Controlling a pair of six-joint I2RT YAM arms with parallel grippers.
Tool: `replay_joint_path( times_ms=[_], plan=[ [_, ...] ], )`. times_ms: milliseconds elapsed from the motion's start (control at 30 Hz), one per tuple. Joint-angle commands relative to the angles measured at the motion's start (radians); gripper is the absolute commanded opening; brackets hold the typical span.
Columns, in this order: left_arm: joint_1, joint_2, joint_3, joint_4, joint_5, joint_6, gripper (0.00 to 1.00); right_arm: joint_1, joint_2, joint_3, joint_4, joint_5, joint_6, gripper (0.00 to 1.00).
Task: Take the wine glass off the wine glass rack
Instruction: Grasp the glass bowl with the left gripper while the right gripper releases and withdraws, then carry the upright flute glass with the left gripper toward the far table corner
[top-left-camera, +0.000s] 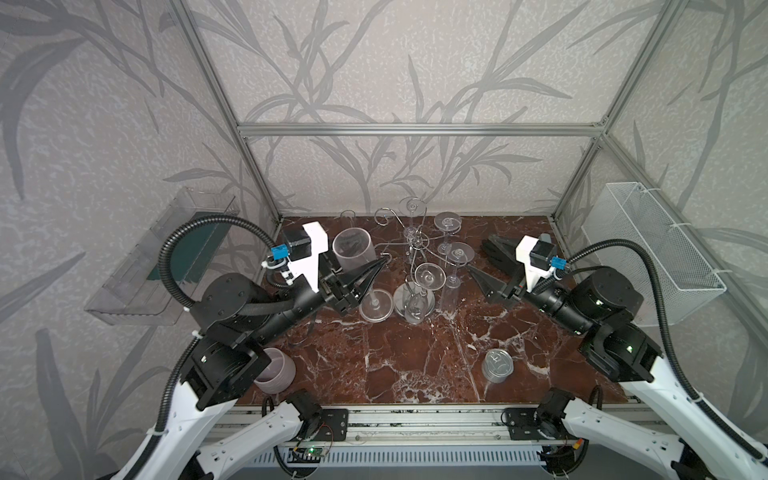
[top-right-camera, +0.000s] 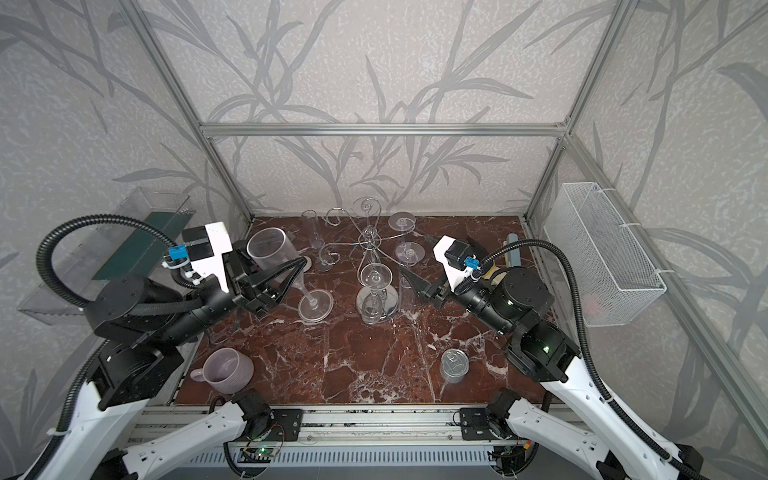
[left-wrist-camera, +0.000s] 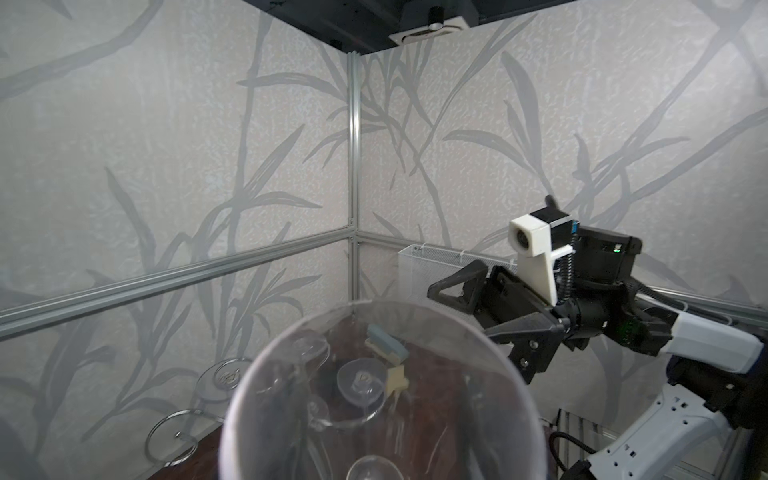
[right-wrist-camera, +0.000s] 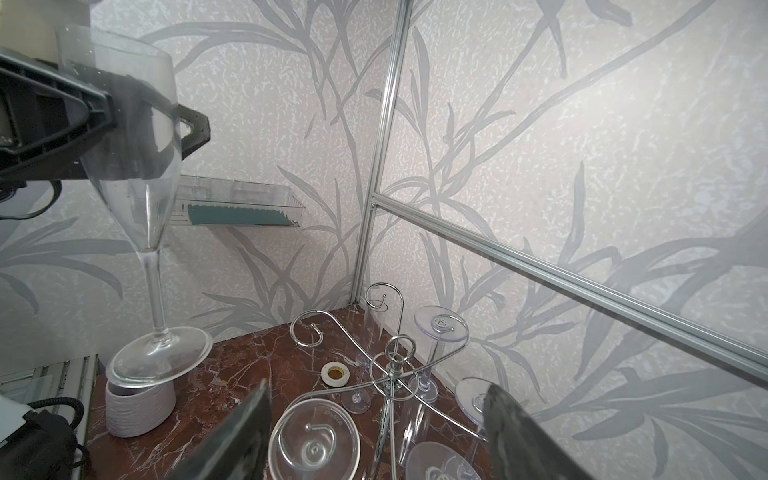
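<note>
Our left claw (top-left-camera: 365, 259) is clenched round the bowl of the wine glass (top-left-camera: 351, 251). We hold it upright, foot down, left of the rack (top-left-camera: 412, 245) and apart from its curled arms, so it looks already unhooked. Our right claw (top-left-camera: 478, 255) is released, jaws spread, just right of the rack, probably ready for the hanging glasses (top-left-camera: 429, 275).

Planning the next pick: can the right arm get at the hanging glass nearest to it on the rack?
Probably yes. The right gripper is open and beside the rack, with nothing between it and that hanging glass. The left gripper, holding a wine glass, is on the rack's other side.
</note>
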Motion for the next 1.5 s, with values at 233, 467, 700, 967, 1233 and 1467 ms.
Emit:
replay_joint_path(
  times_ms=[233,467,700,967,1233,1467],
  plan=[
    [0.0,-0.138,-0.267,-0.153,-0.48,0.131,0.46,0.005,-0.061,-0.044,-0.022,0.1,0.013,0.78],
    [0.0,-0.149,-0.443,0.011,-0.642,0.095,0.47,0.005,-0.105,-0.072,-0.036,0.149,0.035,0.79],
    [0.02,-0.086,-0.575,0.228,-0.763,0.103,0.47,0.005,-0.139,-0.088,-0.057,0.189,0.053,0.79],
    [0.125,0.033,-0.713,0.584,-0.788,0.055,0.47,0.005,-0.156,-0.085,-0.094,0.211,0.06,0.79],
    [0.231,0.239,-0.707,0.796,-0.723,0.054,0.47,0.005,-0.188,-0.11,-0.103,0.251,0.073,0.79],
    [0.292,0.397,-0.665,0.934,-0.666,0.052,0.46,0.005,-0.188,-0.085,-0.12,0.273,0.047,0.79]
  ],
)
